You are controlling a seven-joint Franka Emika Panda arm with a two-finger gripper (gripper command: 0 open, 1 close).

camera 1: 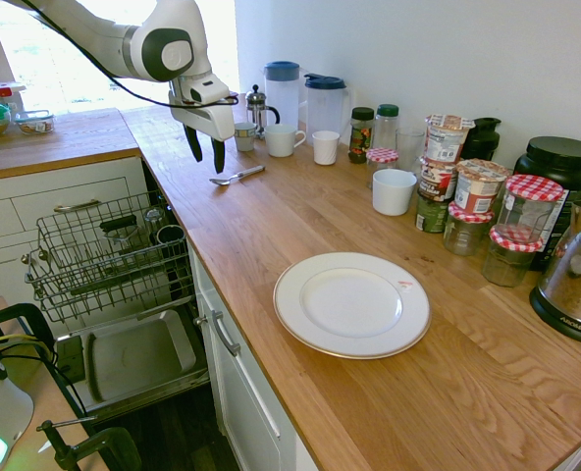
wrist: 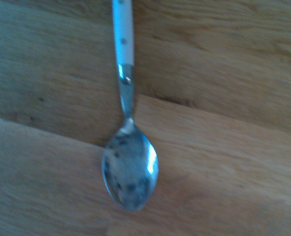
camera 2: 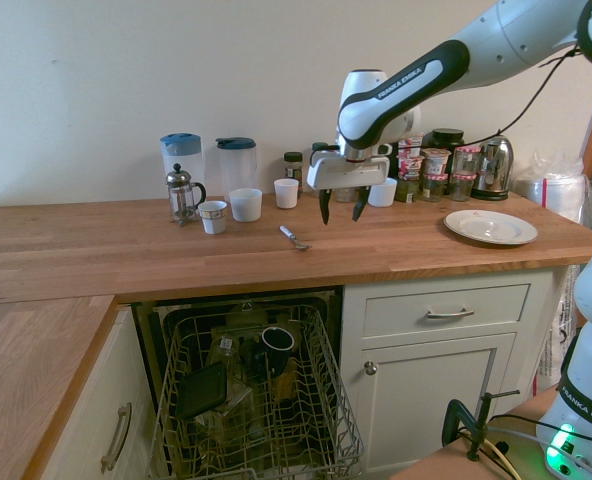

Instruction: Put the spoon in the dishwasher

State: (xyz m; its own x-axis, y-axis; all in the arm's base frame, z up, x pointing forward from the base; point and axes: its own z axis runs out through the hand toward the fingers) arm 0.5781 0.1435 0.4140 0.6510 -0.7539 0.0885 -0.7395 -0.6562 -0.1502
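Approach is the step in hand: the hand (camera 2: 345,213) is hanging over the bench (camera 1: 300,211) with its fingers pointing down, spread wide and holding nothing. The spoon (camera 2: 294,238) is lying flat on the wood, not yet touched, about midway between the wall and the front edge, directly above the dishwasher (camera 2: 258,400). In the second exterior view the hand is sitting just beside the spoon, on the plate (camera 2: 490,226) side, and clearly above it.

Next, by my reading, the hand is needing to line up over the handle, sink until the fingers straddle it and close. The handle is thin and lying flush on the bench, so a low, well-centred pinch is called for. After that the carry is going past the front edge and down to the rack.

The wrist view is giving what the others are not: the spoon (wrist: 128,147) close up, bowl facing up, with a pale spotted handle running away from it. The second exterior view is looking straight into the pulled-out rack, which is holding a dark mug (camera 2: 275,345) among other items. The first exterior view is showing the lowered door (camera 1: 133,358) beneath the rack, and the spoon (camera 1: 237,176) just below the fingers.
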